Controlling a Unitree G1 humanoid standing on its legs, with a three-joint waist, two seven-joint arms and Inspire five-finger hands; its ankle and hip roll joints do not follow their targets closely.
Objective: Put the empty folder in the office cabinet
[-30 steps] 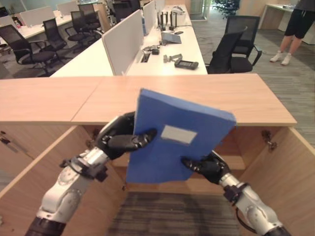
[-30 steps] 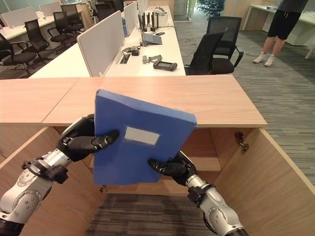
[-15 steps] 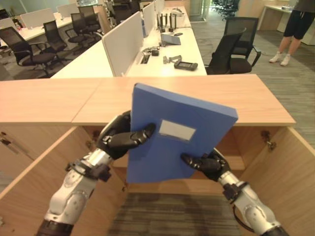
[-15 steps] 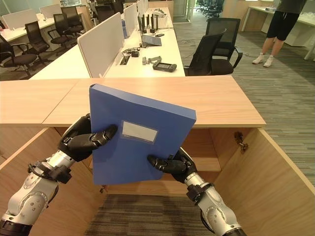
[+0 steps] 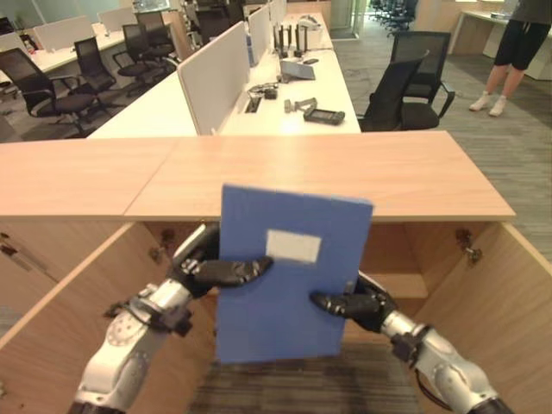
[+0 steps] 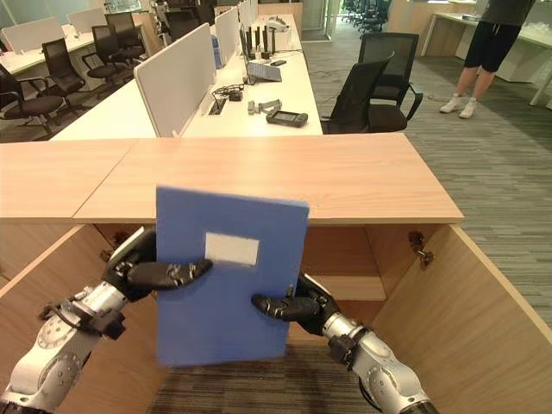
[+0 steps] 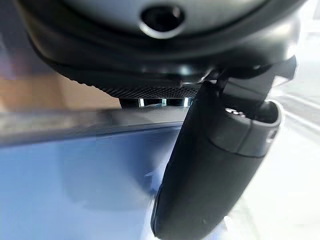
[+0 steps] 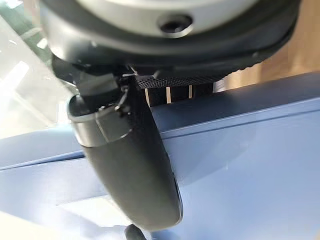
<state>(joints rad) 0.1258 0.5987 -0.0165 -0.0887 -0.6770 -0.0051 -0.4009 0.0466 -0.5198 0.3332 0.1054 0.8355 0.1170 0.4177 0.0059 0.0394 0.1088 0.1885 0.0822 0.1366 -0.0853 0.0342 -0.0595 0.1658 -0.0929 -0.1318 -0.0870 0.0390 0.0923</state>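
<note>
A blue folder (image 5: 289, 276) with a white label stands nearly upright in front of the open wooden cabinet (image 5: 414, 259), its upper part above the level of the cabinet's top. My left hand (image 5: 207, 269) grips its left edge, thumb lying across the front cover. My right hand (image 5: 358, 304) pinches the lower right edge, thumb on the cover. In the left wrist view the thumb (image 7: 210, 165) presses on the blue folder (image 7: 75, 190). In the right wrist view the thumb (image 8: 135, 160) lies on the blue folder (image 8: 240, 160).
The cabinet's two doors (image 5: 509, 293) swing out at left and right of my arms. Its wooden top (image 5: 414, 172) runs across the view. Behind are white desks (image 5: 285, 95), black office chairs (image 5: 405, 82) and a standing person (image 5: 517, 43) at the far right.
The folder has turned from a rightward tilt to nearly upright and has come lower, in front of the cabinet opening. My left hand has dropped with it.
</note>
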